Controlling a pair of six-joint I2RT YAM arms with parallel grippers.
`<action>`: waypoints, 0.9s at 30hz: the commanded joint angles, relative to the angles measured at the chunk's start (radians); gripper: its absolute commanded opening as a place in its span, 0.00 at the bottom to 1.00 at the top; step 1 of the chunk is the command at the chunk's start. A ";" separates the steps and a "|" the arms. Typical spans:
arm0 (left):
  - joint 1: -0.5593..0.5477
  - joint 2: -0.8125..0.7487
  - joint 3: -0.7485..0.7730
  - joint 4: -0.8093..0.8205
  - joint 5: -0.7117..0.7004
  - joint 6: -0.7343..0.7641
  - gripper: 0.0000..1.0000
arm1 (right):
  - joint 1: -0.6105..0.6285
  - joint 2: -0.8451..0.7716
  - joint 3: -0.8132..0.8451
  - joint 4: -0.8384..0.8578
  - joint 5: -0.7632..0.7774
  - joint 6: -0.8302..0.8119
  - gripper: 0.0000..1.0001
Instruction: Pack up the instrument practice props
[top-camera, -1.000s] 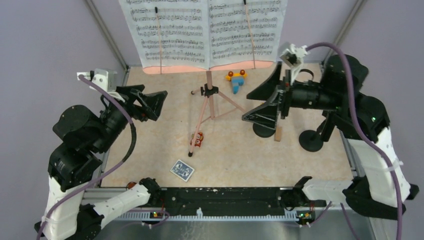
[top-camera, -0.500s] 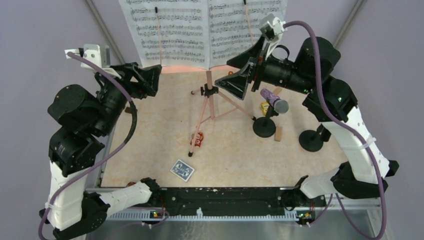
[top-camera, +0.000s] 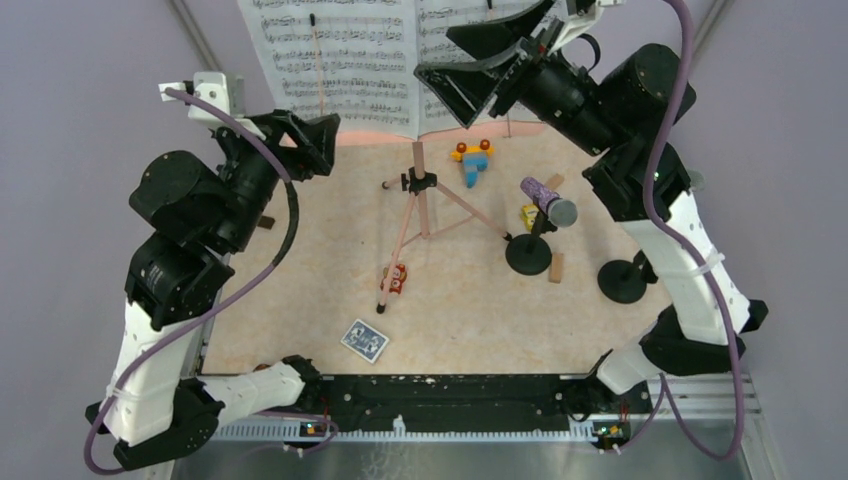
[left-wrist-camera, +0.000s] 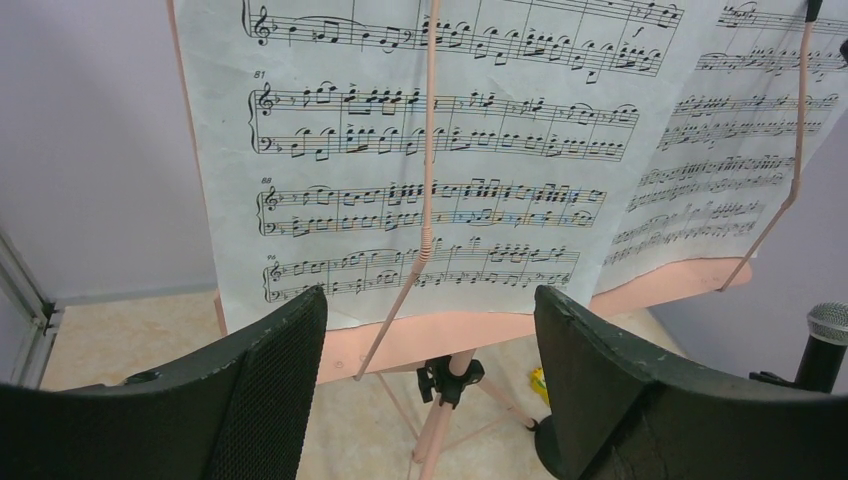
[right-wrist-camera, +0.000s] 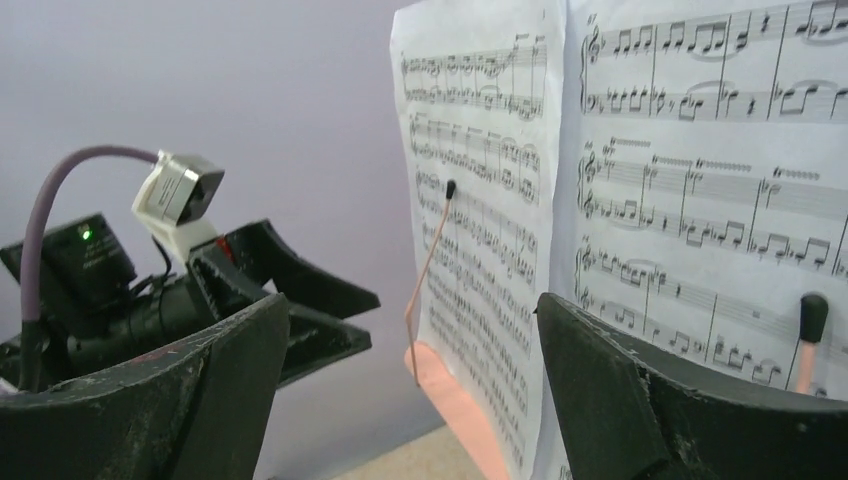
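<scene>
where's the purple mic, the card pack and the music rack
purple-glitter microphone (top-camera: 541, 191): top view, glitter handle
card pack (top-camera: 364, 341): top view, middle of its face
music rack (left-wrist-camera: 470, 329): left wrist view, pink ledge

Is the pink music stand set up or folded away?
Set up: the music stand stands upright, tripod legs spread, sheet-music pages resting on its rack.

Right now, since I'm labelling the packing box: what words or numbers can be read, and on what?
"81": bar number, left white sheet-music page.
"88": same page, next system down.
"94": same page, lowest system.
Right white sheet-music page: numbers too blurred.
Small blue patterned card pack: print too small.
</scene>
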 joint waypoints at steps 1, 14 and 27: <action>-0.002 -0.040 -0.043 0.114 -0.028 -0.008 0.81 | 0.011 0.083 0.109 0.101 0.043 0.047 0.92; -0.003 -0.053 -0.095 0.124 -0.029 -0.012 0.82 | 0.011 0.170 0.149 0.158 0.105 0.058 0.85; -0.003 -0.053 -0.109 0.125 -0.024 -0.010 0.82 | 0.011 0.205 0.146 0.132 0.029 0.072 0.71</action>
